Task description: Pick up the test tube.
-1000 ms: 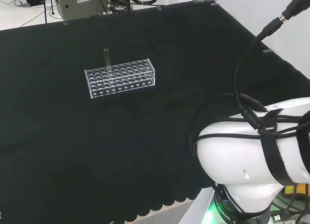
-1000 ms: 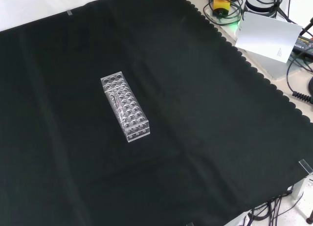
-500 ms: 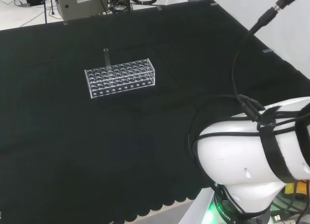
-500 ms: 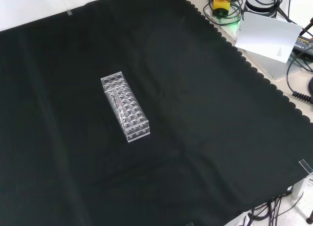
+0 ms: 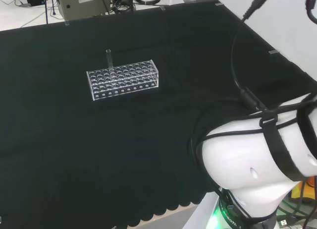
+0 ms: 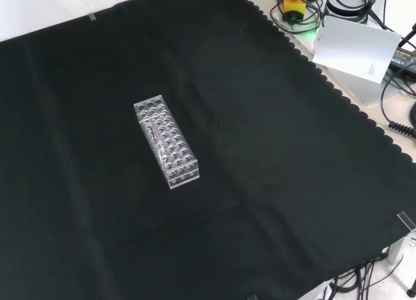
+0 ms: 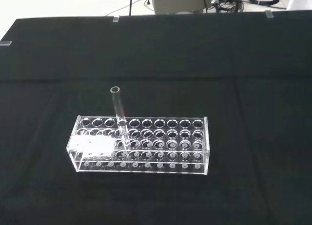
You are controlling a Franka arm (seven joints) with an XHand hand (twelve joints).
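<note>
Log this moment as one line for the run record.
stage: approach, no contact | tube: upright in rack, near one end | rack: on cloth | arm link: at head view's right | grasp: not yet made

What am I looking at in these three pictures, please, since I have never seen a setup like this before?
This is a white robot arm at a bench covered with black cloth. The head view looks over the arm from behind its base, so the big white rounded shape at the right is the arm's own link. The front view looks down on the cloth from the opposite side. The wrist view comes from a camera riding near the arm's hand, aimed at the work.

On the cloth stands a clear plastic rack with rows of round holes. One clear glass test tube stands upright in it, rising above the top. Nothing is held yet; the tube is in the rack, waiting to be picked up.
</note>
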